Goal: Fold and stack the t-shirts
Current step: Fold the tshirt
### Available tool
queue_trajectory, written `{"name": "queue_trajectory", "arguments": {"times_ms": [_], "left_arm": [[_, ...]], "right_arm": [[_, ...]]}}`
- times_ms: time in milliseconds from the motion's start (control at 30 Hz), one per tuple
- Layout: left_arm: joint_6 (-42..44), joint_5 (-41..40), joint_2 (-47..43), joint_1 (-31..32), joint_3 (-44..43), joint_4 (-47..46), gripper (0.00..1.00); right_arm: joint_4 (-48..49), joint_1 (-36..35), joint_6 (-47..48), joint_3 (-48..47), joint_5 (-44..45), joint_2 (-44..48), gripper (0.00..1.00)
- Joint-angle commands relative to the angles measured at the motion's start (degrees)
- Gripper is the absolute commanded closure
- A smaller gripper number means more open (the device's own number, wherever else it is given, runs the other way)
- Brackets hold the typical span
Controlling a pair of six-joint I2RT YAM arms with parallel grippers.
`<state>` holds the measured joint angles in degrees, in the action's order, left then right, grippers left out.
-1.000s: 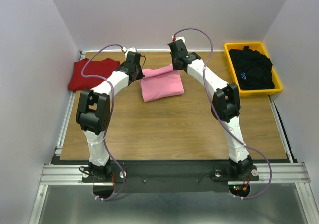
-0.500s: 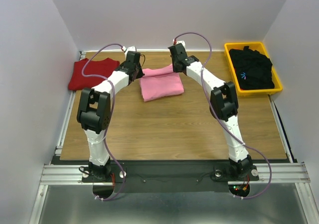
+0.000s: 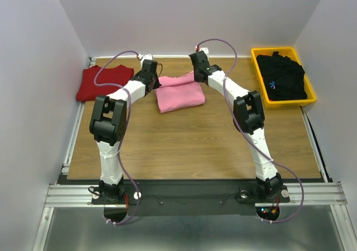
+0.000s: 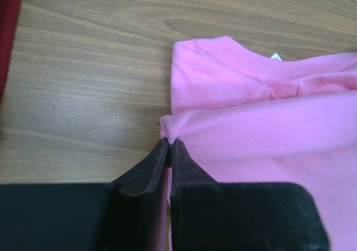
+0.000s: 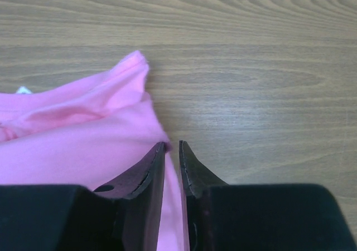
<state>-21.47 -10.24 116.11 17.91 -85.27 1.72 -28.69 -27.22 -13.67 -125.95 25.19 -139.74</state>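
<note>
My right gripper (image 5: pixel 172 146) has just eased its jaws apart to a narrow slit, letting go of the pink shirt (image 5: pixel 83 145) lying at its tips. My left gripper (image 4: pixel 169 145) still pinches the opposite edge. I judge this fold laid, with stacking still to do.

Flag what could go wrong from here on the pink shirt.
1. The left hand pinches a fold at the pink shirt's edge while the right hand has its jaws slightly apart: any lift now would probably be one-sided and skew the fold.
2. Cloth shows in the gap between the right hand's fingers, so pulling back may snag it.
</note>
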Motion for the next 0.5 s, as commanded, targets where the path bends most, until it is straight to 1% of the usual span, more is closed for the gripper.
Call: {"name": "queue_trajectory", "arguments": {"times_ms": [0, 67, 100, 133, 167, 200, 267, 400, 467], "left_arm": [[2.2, -2.6, -1.7, -1.3, -1.0, -4.3, 0.72], [3.4, -2.3, -2.4, -1.3, -0.9, -4.9, 0.62], [3.7, -2.6, -3.6, -1.3, -0.6, -5.1, 0.49], [4.0, -2.9, -4.6, -1.3, -0.2, -5.2, 0.41], [4.6, -3.3, -5.7, -1.2, 0.3, -5.8, 0.26], [4.9, -3.3, -8.2, -1.3, 1.0, -6.4, 0.21], [5.3, -3.2, -11.9, -1.2, 3.4, -7.7, 0.14], [5.7, -2.9, -15.0, -1.1, 7.2, -7.9, 0.15], [5.8, -2.7, -15.0, -1.1, 7.9, -7.7, 0.15]], "right_arm": [[2.9, 1.8, -1.1, -3.2, 4.4, -1.1, 0.75], [3.0, 1.9, -1.4, -3.2, 4.5, -0.3, 0.68], [3.0, 1.9, -1.5, -3.1, 4.3, 0.3, 0.61], [3.0, 1.9, -1.4, -2.7, 3.8, 1.2, 0.59], [3.1, 1.9, -1.4, -1.7, 2.4, 2.9, 0.57], [3.2, 1.9, -1.2, -1.1, 1.4, 3.9, 0.57], [3.5, 1.9, -0.4, 1.0, -3.1, 6.3, 0.56], [3.6, 2.0, -1.3, 5.3, -9.2, 9.3, 0.56], [3.6, 1.9, -2.3, 7.4, -12.2, 10.6, 0.56]]}}
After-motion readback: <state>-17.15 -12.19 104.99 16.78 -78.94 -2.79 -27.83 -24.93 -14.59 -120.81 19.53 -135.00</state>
